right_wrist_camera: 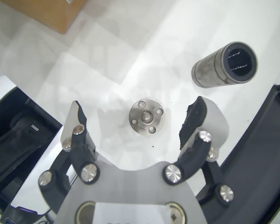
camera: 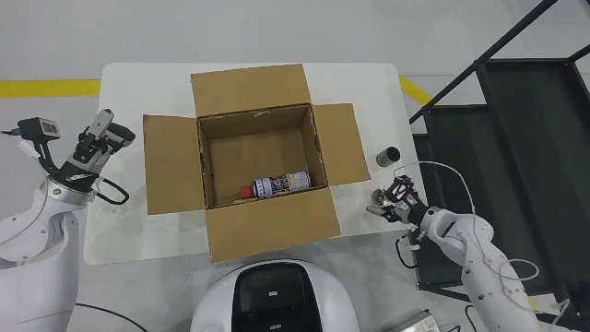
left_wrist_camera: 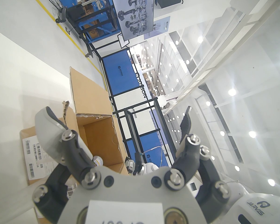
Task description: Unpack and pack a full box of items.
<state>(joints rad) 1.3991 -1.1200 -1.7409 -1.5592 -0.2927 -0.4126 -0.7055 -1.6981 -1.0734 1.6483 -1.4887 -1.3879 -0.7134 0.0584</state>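
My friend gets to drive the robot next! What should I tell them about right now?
Left gripper: open, empty, at the table's left edge.
Right gripper: open, empty, just above the round metal flange on the table.
Metal cylinder: standing on the table near the flange.
Box: open, mid-table, one can lying inside.
Done: two parts are outside the box.
Left: probably grab the flange; unpacking or packing, cannot tell.

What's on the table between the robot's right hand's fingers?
A round metal disc with four holes lies there on the table, untouched by the open right hand, in the right wrist view.
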